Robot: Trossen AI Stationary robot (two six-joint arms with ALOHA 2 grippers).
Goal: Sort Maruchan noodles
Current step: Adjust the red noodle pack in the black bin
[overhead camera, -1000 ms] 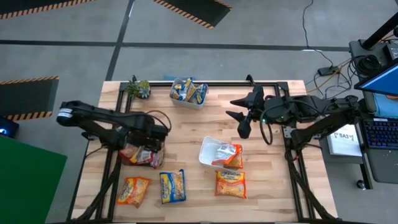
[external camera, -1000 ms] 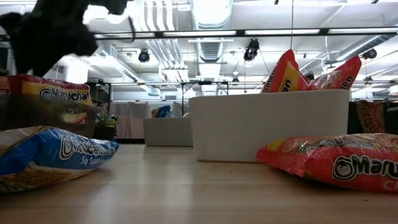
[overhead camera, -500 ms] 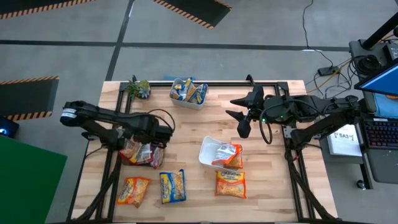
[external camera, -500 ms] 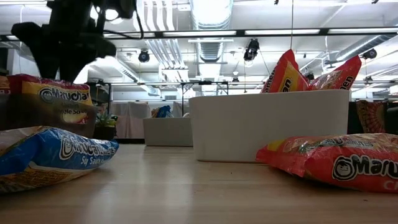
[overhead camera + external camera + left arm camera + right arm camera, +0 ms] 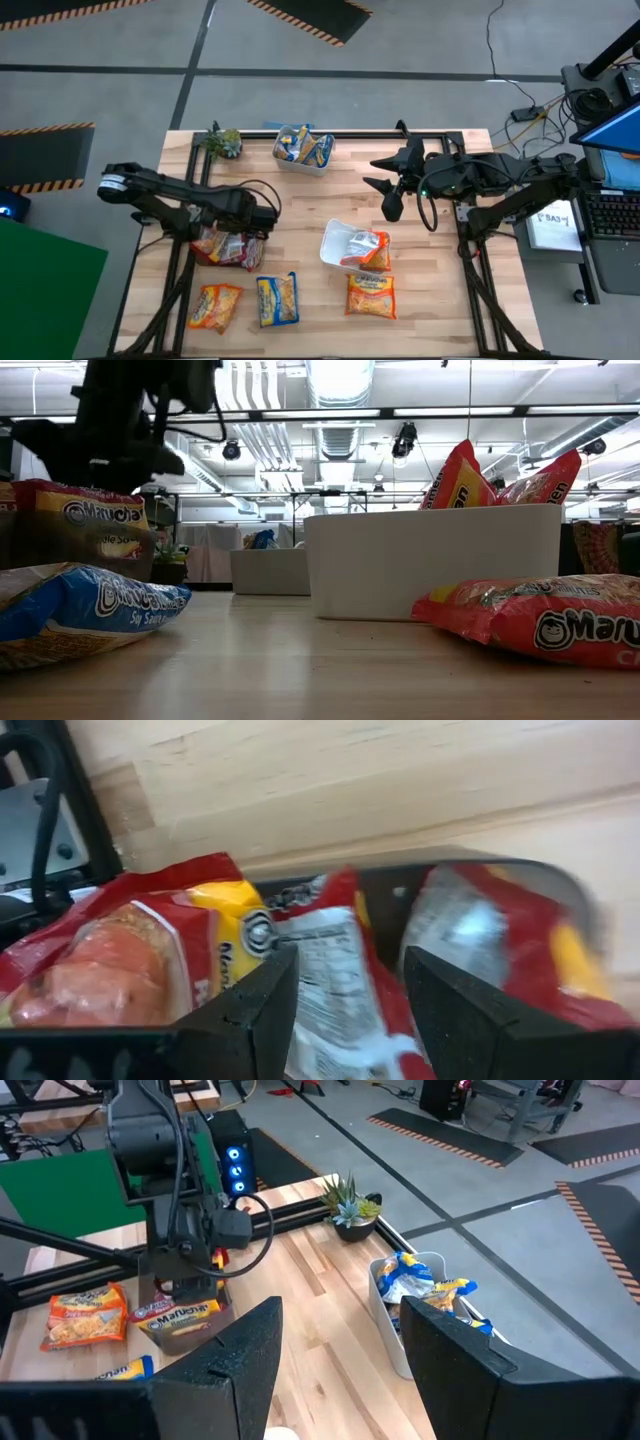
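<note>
Red Maruchan packets (image 5: 226, 246) lie in a dark tray (image 5: 400, 885) at the table's left. My left gripper (image 5: 260, 218) hangs open just above them; in the left wrist view a red packet (image 5: 335, 970) shows between the spread fingers of the left gripper (image 5: 345, 1005). Blue-and-yellow packets (image 5: 303, 148) fill a pale grey tray at the far edge. Orange-red packets (image 5: 368, 250) stand in a white tray (image 5: 335, 240). Loose on the near table lie an orange packet (image 5: 215, 306), a blue packet (image 5: 277, 298) and another orange one (image 5: 371, 295). My right gripper (image 5: 385, 190) waits open in the air at mid-right.
A small potted plant (image 5: 222, 142) stands at the far left corner. Black frame rails run along the table's far, left and right edges. Bare wood lies in the table's middle, between the dark tray and the white tray (image 5: 430, 560). A desk with a laptop stands off the right side.
My left gripper has shifted a little toward the table's right above the dark tray and turned somewhat, as the low view shows. The packets have kept their places.
</note>
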